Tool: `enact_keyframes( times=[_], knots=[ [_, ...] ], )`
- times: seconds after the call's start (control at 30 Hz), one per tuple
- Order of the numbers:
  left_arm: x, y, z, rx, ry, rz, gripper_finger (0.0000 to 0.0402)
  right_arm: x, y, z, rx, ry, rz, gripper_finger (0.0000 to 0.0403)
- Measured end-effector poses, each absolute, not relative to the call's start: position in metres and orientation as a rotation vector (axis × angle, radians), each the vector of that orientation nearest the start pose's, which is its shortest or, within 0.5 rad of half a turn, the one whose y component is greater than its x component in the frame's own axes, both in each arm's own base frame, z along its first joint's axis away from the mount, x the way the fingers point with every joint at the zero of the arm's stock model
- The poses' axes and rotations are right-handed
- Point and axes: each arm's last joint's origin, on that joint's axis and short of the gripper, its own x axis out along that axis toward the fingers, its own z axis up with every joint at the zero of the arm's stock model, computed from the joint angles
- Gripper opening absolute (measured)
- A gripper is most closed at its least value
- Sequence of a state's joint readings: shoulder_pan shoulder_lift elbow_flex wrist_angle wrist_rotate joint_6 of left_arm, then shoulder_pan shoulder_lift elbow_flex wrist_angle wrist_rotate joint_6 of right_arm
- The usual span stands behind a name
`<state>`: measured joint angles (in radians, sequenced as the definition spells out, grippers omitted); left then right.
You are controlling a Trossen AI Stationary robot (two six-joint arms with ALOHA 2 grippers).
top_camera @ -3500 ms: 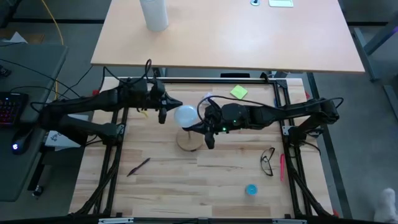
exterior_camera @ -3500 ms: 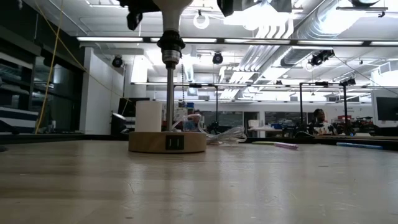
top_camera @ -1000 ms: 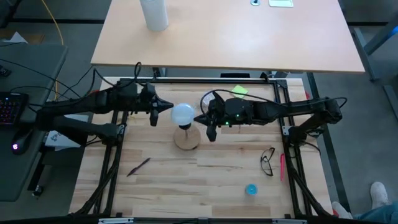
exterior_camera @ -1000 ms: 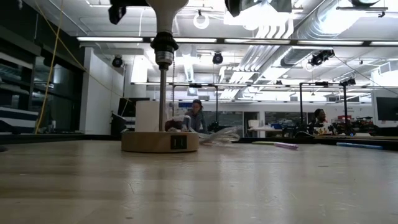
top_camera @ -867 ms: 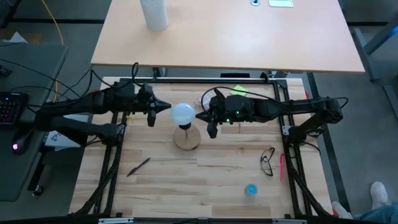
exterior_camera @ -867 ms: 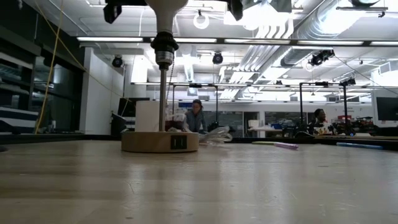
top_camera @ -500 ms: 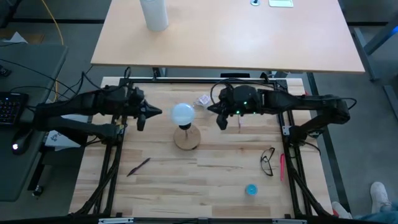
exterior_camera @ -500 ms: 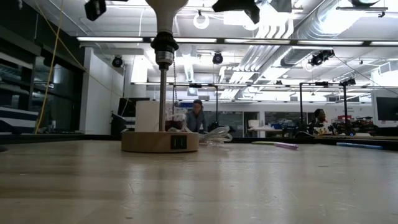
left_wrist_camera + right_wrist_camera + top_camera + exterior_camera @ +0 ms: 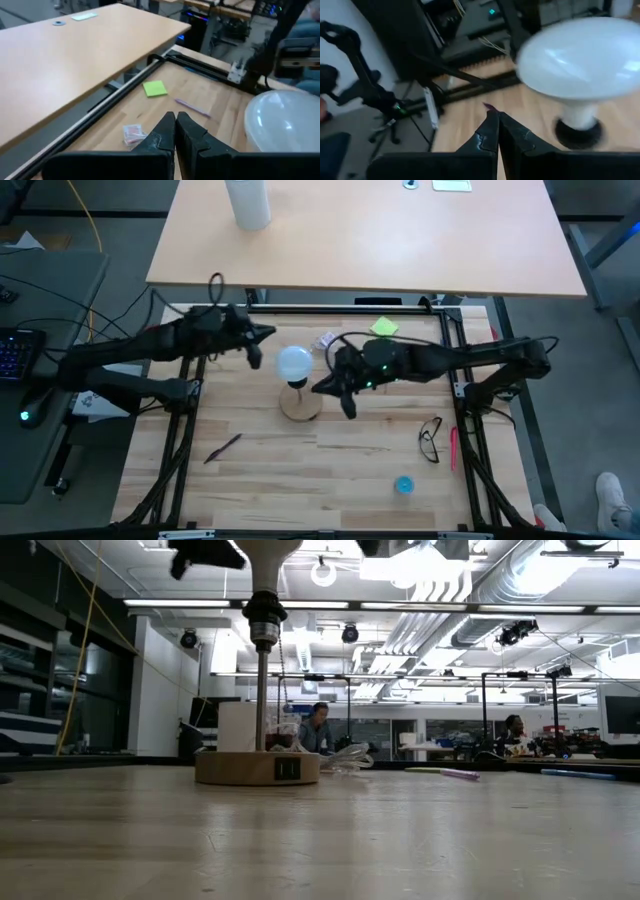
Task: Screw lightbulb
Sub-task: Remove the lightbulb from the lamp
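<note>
Wooden table (image 9: 330,470) with black frame rails; landmark is the round wooden lamp base (image 9: 302,402) near its middle. A second, lighter desk (image 9: 400,240) lies beyond the table, with a tall white cylinder (image 9: 247,202) on it.

Left arm comes in from the table's left side, left gripper (image 9: 262,334) up in the air just left of and beyond the base, jaws pressed together, holding nothing. Right arm comes in from the right side, right gripper (image 9: 322,386) in the air just right of the base, jaws also together, empty. Both tips are near the bulb but apart from it.

Lightbulb (image 9: 294,363) sits atop the black socket post (image 9: 261,690) rising upright from the base. Rounded frosted white globe, glossy highlights, narrowing into a pale cone neck going down into the black socket collar (image 9: 261,610). In the right wrist view the bulb (image 9: 580,50) looks wide and flattened above its neck.

Black-framed glasses (image 9: 430,439) lie well right of the base, a pink pen (image 9: 452,448) beside them. Yellow sticky note (image 9: 384,328) lies beyond-right of the base, small crumpled wrapper (image 9: 325,340) just beyond it, dark pen (image 9: 222,448) near-left, blue cap (image 9: 403,484) near-right.
</note>
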<state>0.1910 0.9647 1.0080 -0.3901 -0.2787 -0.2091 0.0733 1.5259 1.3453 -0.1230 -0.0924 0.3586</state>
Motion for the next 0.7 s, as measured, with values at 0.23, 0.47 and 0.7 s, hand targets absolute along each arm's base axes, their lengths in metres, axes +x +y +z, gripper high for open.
enact_keyframes(
  times=[0.23,0.47,0.7],
  knots=[
    [0.221,0.047,0.347,-0.12,0.357,0.386,0.0,0.374,0.032,0.344,0.37,0.227,0.117,0.0],
    [0.22,0.037,0.348,-0.162,0.353,0.314,0.0,0.379,0.029,0.337,0.372,0.222,0.012,0.0],
    [0.205,0.025,0.352,-0.217,0.371,0.297,0.0,0.375,0.022,0.341,0.37,0.231,-0.015,0.0]
  ],
)
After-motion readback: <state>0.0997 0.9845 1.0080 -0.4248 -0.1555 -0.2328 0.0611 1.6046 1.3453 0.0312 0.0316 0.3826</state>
